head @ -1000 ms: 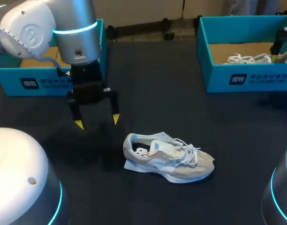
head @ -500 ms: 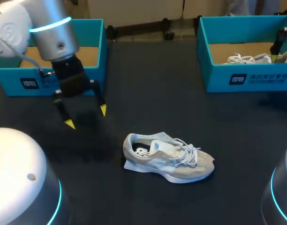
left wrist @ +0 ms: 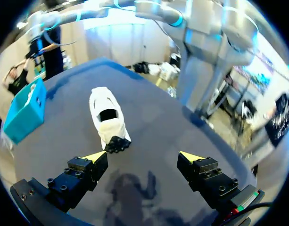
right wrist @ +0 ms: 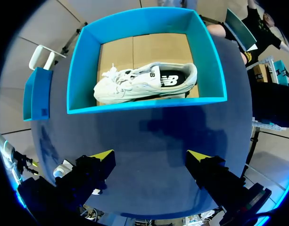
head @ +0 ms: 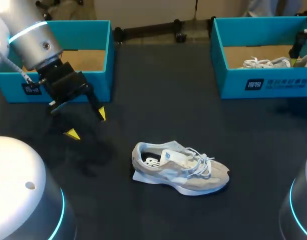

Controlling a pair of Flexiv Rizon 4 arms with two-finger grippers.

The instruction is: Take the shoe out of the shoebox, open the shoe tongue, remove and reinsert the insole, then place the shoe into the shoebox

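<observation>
A grey and white shoe (head: 178, 170) lies on its sole in the middle of the dark table, toe to the right, laces loose and tongue raised. My left gripper (head: 87, 124) hangs open to the shoe's left, tilted, in front of the left blue shoebox (head: 100, 60). In the left wrist view the shoe (left wrist: 106, 113) lies ahead of the open left gripper (left wrist: 143, 156), heel nearest, well clear of the fingers. My right gripper (right wrist: 151, 155) is open above the near wall of the right shoebox (right wrist: 149, 104). Nothing is between either pair of fingers.
A second white shoe (right wrist: 144, 84) lies on its sole in the right shoebox (head: 263, 82) at the back right. The left shoebox shows only its cardboard floor. Dark tabletop surrounds the middle shoe on all sides.
My left arm has swung left and back from the shoe, tilting its gripper, which stayed open. The shoe and right arm have not moved.
</observation>
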